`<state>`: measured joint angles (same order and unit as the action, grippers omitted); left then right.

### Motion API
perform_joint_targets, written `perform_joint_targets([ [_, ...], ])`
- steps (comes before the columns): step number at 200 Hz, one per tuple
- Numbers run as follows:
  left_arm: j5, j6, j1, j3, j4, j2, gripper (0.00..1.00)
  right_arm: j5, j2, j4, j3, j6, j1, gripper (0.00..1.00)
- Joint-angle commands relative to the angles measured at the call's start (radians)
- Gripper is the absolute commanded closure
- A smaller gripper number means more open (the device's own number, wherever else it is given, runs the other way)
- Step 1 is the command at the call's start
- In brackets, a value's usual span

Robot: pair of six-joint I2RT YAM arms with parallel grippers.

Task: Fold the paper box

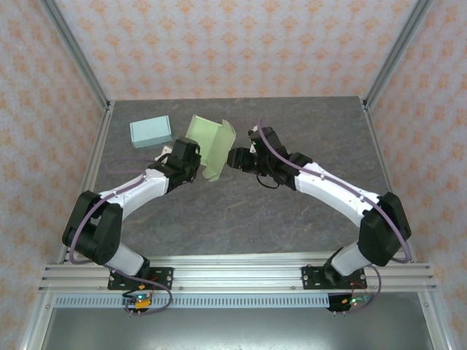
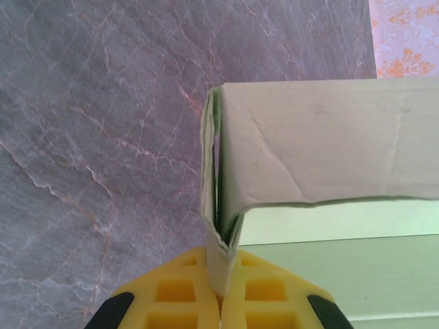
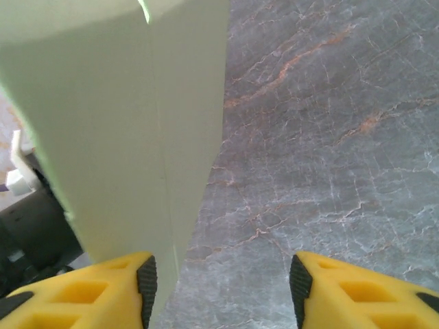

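The paper box [image 1: 211, 142] is light green and partly folded, held up over the grey marble table [image 1: 241, 211] at centre back. My left gripper [image 1: 197, 168] is shut on a doubled-over wall of the paper box [image 2: 315, 151], and the pinched fold runs up from between the yellow fingers [image 2: 178, 295] of the left gripper [image 2: 223, 284]. My right gripper [image 1: 235, 157] is at the box's right side. In the right wrist view the right gripper [image 3: 219, 281] is open, and a green panel of the box [image 3: 130, 116] has its edge just inside the left pad [image 3: 146, 281], not clamped.
A light blue folded box [image 1: 151, 132] lies at the back left of the table. Metal frame posts [image 1: 76, 55] stand at the table's back corners. Bare marble lies in front of the arms.
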<state>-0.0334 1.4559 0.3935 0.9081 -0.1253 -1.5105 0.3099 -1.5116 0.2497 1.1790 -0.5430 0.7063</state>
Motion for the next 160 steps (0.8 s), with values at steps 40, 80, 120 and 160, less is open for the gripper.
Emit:
perform_joint_targets([
  [40,-0.049,0.062,0.028,0.007,-0.003,-0.013,1.00,-0.006,-0.055,-0.022,0.063,-0.039,0.011,0.51],
  [80,-0.092,0.082,0.035,0.007,-0.031,-0.011,1.00,-0.049,0.047,0.008,0.004,-0.022,0.003,0.29],
  [120,-0.101,0.092,0.051,0.029,-0.030,-0.034,1.00,0.046,0.125,-0.032,-0.042,-0.021,-0.001,0.26],
  [160,-0.088,0.109,0.067,0.034,-0.015,-0.049,1.00,0.083,0.012,-0.015,0.044,-0.026,0.001,0.28],
])
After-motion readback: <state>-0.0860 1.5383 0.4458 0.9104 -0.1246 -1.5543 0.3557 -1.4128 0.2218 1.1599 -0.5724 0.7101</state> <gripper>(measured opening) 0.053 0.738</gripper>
